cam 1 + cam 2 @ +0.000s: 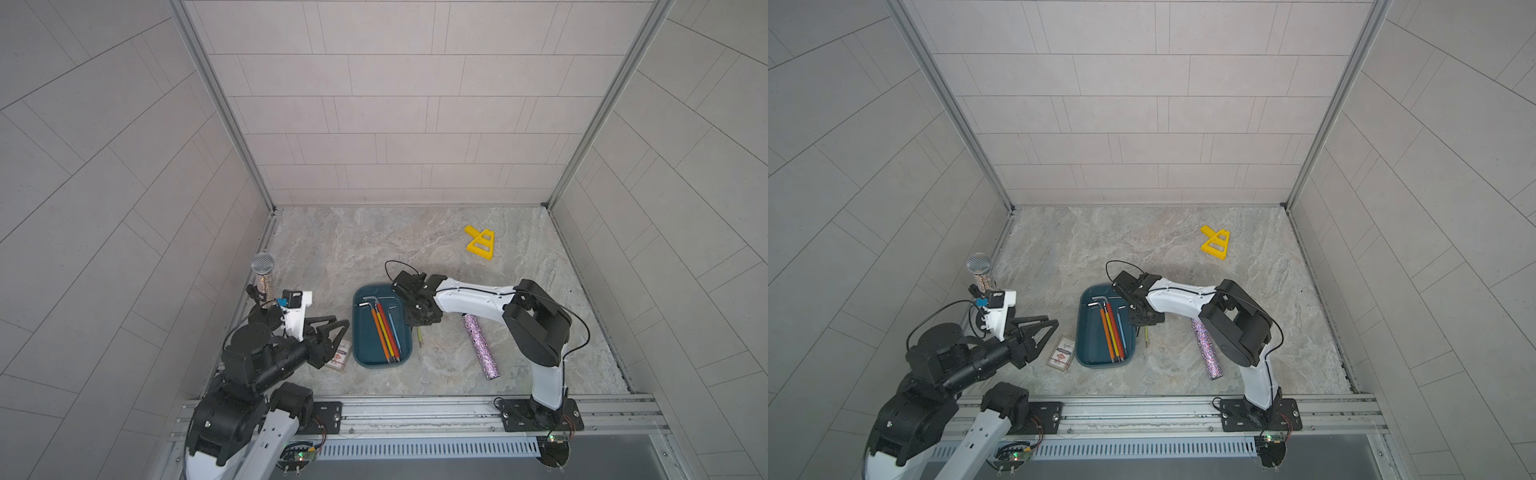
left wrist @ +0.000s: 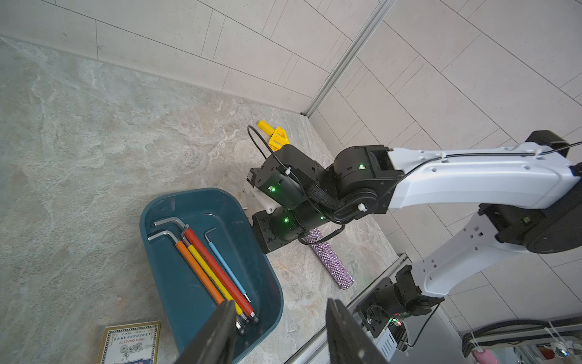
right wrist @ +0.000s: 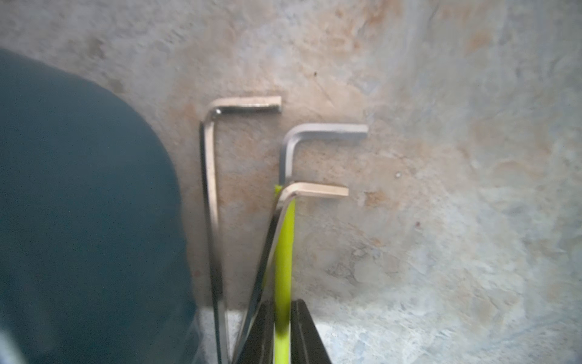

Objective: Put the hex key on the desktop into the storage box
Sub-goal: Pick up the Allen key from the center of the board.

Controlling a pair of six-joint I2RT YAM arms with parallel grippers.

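Right gripper (image 3: pixel 283 303) points down at the marble tabletop (image 1: pixel 374 249) in the lower middle of both top views. Its two dark fingers (image 3: pixel 263 334) press against either side of the lime-green hex key (image 3: pixel 285 252), gripping the key by its coloured shaft. This key is outside the storage box (image 1: pixel 362 347), just beside the box's right rim. Whether it has left the table cannot be told.

Two bare steel hex keys (image 3: pixel 209 189) lie alongside it in the right wrist view. One crosses over the green shaft and the other lies between it and the box.

The teal box sits left of the right gripper and holds four hex keys (image 2: pixel 217 274) side by side, with orange, yellow, red and blue sleeves.

Left gripper (image 2: pixel 280 302) hovers at the lower left of the top views, left of the box, its jaws partly apart and holding nothing. A printed card (image 1: pixel 1062 353) lies on the table by its fingers.

Right of the box lies a glittery cylinder (image 1: pixel 481 347). A yellow plastic piece (image 1: pixel 482 245) lies toward the table's upper right, and a microphone (image 1: pixel 262 270) stands at its left edge.
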